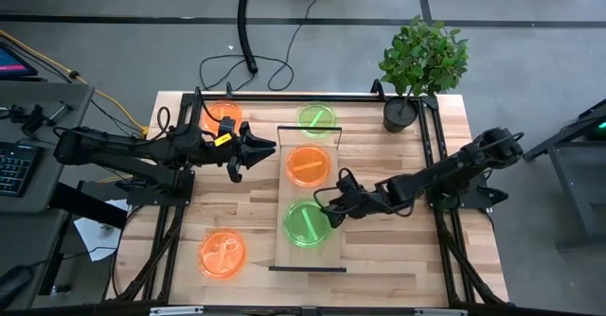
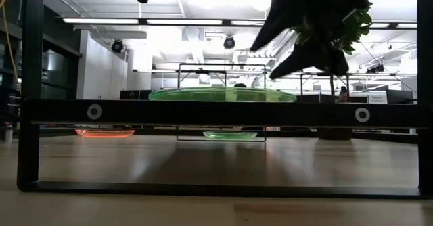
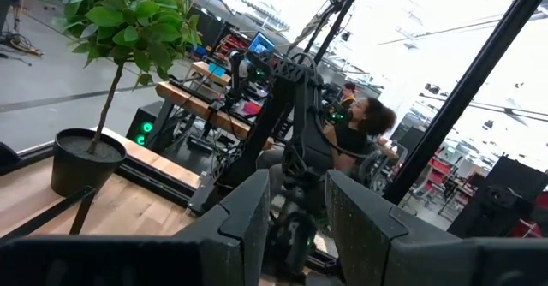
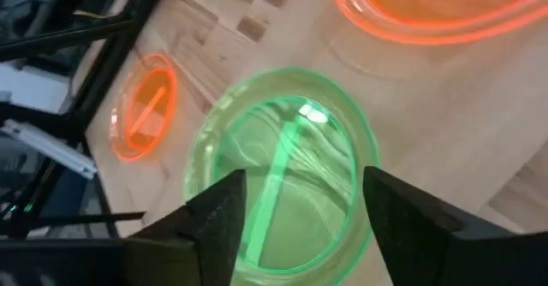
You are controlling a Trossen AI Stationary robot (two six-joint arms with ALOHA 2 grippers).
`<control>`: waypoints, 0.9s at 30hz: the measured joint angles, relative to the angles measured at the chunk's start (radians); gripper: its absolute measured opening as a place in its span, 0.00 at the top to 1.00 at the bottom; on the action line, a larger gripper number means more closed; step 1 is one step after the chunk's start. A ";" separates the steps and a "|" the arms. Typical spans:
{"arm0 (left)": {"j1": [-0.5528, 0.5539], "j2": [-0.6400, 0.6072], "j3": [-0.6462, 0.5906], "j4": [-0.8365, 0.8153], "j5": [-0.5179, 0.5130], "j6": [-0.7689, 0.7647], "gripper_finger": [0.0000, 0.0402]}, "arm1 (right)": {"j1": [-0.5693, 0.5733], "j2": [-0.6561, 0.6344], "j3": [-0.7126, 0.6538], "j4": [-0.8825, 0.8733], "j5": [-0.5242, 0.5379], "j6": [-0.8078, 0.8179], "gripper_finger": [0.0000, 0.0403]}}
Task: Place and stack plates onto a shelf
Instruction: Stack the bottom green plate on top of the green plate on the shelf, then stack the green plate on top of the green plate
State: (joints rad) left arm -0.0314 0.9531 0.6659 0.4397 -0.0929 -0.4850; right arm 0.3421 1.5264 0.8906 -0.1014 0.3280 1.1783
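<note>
The right gripper point(image 1: 327, 212) hangs over the shelf's point(image 1: 333, 250) near end, its fingers spread apart and seemingly clear of the green plate point(image 1: 305, 223) lying there, as the right wrist view shows. From above, an orange plate point(image 1: 308, 166) sits mid-shelf, another green plate point(image 1: 316, 118) on the table beyond the far end. The left gripper point(image 1: 248, 155) waits open beside the shelf's left edge.

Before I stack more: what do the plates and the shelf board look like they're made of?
The plates, like the green plate under the open right gripper, look like thin translucent plastic, glossy: the wood shows through and the rim glows. The shelf looks like clear acrylic or glass, with the table's wood grain visible through it; its end frame looks like thin black metal, probably painted.
</note>
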 joint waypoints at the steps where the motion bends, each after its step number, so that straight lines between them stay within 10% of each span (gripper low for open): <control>1: 0.000 0.000 0.000 0.000 0.000 0.000 0.74 | -0.002 -0.016 0.000 -0.010 -0.004 -0.017 0.44; 14: 0.000 0.000 0.000 0.008 0.000 0.000 0.74 | -0.041 -0.384 0.000 -0.340 0.101 -0.133 0.42; 27: 0.000 0.000 0.000 0.093 -0.138 0.091 0.74 | -0.331 -0.433 0.000 -0.125 0.167 -0.219 0.42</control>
State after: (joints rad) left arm -0.0315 0.9533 0.6655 0.5324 -0.2305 -0.3945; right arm 0.0113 1.0938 0.8906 -0.2268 0.4954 0.9590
